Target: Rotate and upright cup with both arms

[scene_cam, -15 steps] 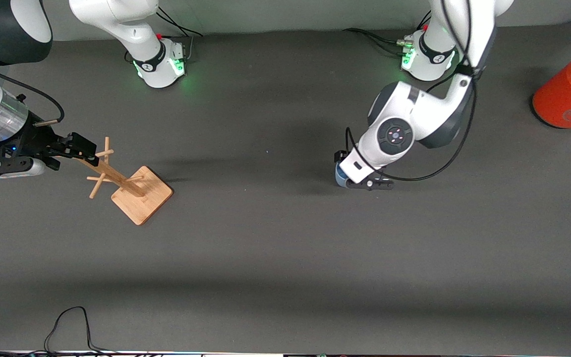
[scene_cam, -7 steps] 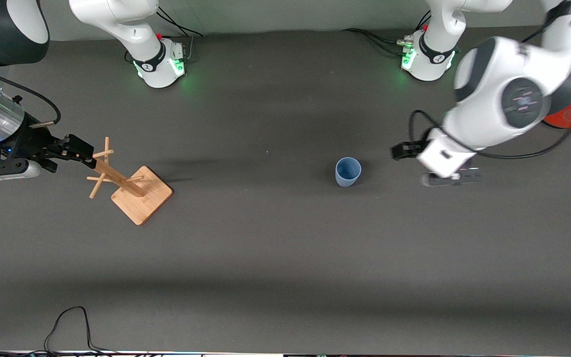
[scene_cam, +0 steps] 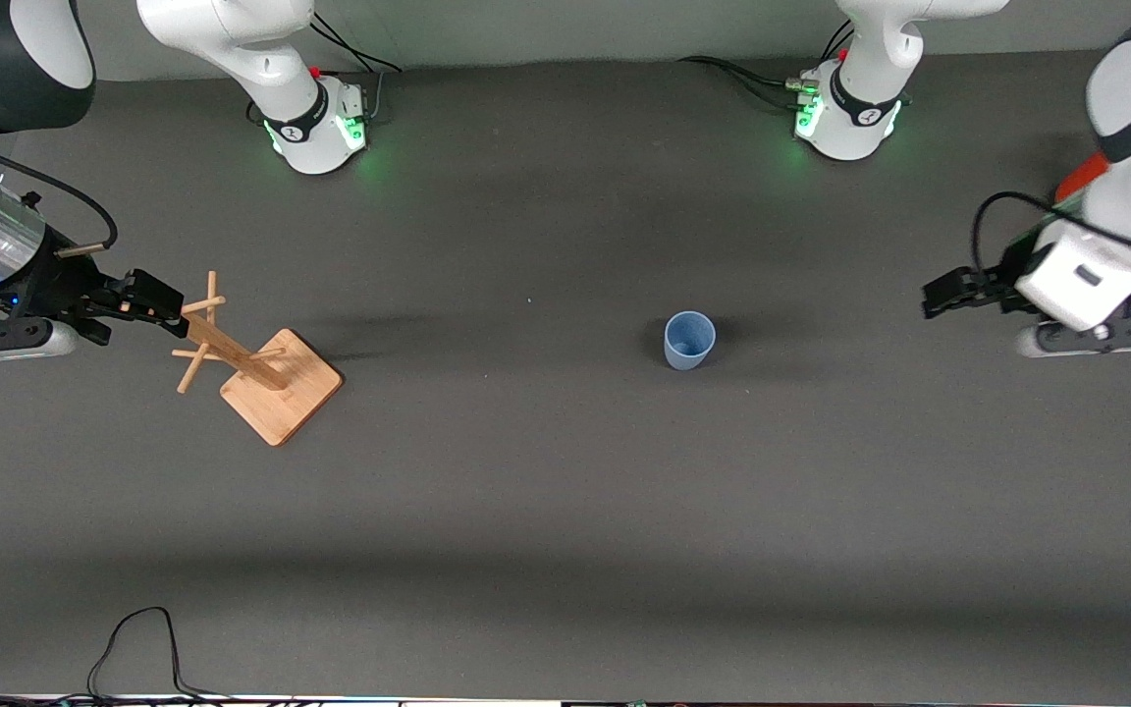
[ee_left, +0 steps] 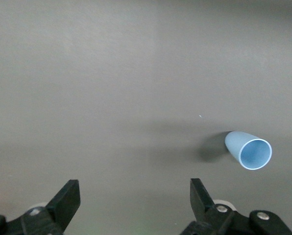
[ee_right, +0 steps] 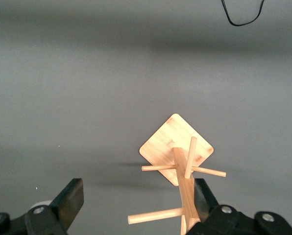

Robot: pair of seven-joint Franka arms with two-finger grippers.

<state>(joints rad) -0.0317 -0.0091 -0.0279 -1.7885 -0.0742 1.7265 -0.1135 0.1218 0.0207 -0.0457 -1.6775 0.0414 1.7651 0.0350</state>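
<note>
The grey table (scene_cam: 546, 491) carries a wooden peg stand (scene_cam: 261, 368) toward the right arm's end with the right gripper (scene_cam: 158, 299) spread wide over it, the left gripper (scene_cam: 948, 295) released in the air near the stand-distant end, and the cup (scene_cam: 689, 340) upright between them

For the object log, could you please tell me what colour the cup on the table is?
The cup is pale blue all over, with no pattern; the left wrist view shows it best.

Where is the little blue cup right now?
In the front view, the cup stands upright, alone on the dark table, toward the left arm's end, between the wooden rack and the open left pincer.
</note>
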